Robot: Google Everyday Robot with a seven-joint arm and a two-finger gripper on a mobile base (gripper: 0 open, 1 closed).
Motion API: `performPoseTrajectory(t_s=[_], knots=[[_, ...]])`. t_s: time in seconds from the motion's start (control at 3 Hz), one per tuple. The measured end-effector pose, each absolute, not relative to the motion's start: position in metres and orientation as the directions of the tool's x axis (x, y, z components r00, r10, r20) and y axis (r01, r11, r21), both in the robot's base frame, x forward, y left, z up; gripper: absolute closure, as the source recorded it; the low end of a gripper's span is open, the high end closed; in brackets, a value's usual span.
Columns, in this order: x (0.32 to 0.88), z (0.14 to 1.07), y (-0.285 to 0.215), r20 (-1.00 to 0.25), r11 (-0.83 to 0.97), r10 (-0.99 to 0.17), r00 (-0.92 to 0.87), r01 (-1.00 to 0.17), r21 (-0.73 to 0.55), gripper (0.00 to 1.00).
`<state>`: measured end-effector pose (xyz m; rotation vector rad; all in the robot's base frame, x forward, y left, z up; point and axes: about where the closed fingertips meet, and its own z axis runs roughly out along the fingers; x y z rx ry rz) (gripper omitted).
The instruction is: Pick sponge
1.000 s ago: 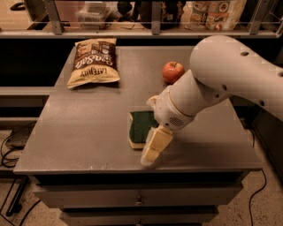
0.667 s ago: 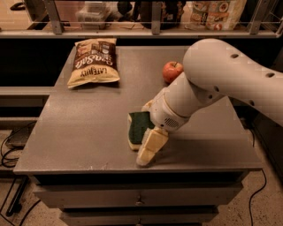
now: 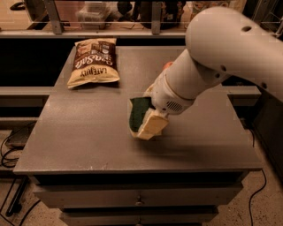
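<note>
The sponge (image 3: 138, 112) has a dark green top over a pale yellow edge, and the gripper (image 3: 149, 126), also pale yellow, sits against the sponge's lower right side. The table (image 3: 79, 132) is plain grey-brown. The chip bag (image 3: 93, 62) beyond the sponge is tan and dark brown with pale lettering, and the arm (image 3: 221, 48) is off-white.

I read the site as a lab or workshop: gray drawer cabinet (image 3: 88, 145) beneath the gripper (image 3: 147, 123), floor cables (image 3: 9, 150) well below it, cluttered shelf (image 3: 101, 13) beyond.
</note>
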<state>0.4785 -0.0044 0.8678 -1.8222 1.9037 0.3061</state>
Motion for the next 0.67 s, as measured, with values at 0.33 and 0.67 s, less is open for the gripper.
performPoseTrajectory(t_s=[0.33, 0.67], knots=[[0.4935, 0.9537, -0.0153, -0.485, 0.088, -0.872, 0.064, -0.955, -0.284, 0.96], [0.4936, 0.9564, -0.0127, -0.49, 0.089, -0.869, 0.069, -0.952, -0.292, 1.0]])
